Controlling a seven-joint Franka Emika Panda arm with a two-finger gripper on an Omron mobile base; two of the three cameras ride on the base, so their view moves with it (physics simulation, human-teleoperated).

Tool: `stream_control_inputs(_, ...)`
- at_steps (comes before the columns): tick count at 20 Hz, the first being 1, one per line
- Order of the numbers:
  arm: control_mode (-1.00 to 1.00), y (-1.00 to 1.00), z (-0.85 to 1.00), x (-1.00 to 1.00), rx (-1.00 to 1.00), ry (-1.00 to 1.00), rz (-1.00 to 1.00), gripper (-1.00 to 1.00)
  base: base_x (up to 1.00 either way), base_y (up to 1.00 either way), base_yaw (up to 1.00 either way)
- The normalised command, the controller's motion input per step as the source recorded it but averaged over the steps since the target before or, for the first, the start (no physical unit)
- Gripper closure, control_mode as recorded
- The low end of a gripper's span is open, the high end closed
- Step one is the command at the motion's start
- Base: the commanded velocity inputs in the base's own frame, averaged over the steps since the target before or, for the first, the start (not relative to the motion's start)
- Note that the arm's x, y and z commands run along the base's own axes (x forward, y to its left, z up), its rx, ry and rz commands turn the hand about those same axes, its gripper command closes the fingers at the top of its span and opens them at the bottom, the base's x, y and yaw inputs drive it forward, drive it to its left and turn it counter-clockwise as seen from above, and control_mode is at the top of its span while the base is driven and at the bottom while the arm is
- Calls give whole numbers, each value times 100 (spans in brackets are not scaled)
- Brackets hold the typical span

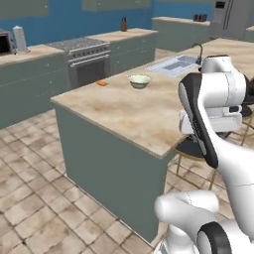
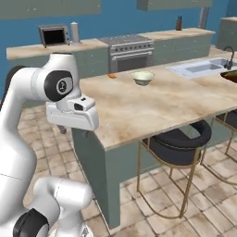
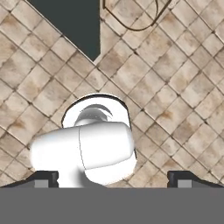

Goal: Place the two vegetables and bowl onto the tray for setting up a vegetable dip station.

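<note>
Marbled beige stone tops the island bench (image 1: 119, 106) where we find the task's things laid out. The pale bowl (image 1: 139, 81) stands upright near the far edge of the bench, and in the right base view we see it again (image 2: 142, 77), alone on bare stone. A small orange carrot piece (image 1: 101, 83) lies on the bench to the bowl's left, apart from it, close to the far corner; from the right base view it shows as an orange speck (image 2: 111, 76) at the bench's edge. Beyond the bowl a pale grey sink (image 1: 174, 65) with a dark faucet is set into the bench. We can make out a dark brown edge of what may be the tray (image 2: 230, 76) on the near side of the sink at the frame's border, though too little shows to be sure.

Our end effector (image 3: 112, 178) points down at the tiled floor (image 3: 175, 87), its two dark fingertips (image 3: 46, 178) spread wide apart with nothing between them. A black-cushioned stool (image 2: 178, 139) with brass legs sits tucked under the bench's near side.
</note>
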Motion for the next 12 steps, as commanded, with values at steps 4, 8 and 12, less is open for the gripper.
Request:
stream_control_inputs(4,100,0,0,0,0,0,0,-100,46,100,-36)
stream_control_inputs(8,100,0,0,0,0,0,0,-100,48,100,-35)
stream_control_inputs(12,100,0,0,0,0,0,0,-100,49,100,-35)
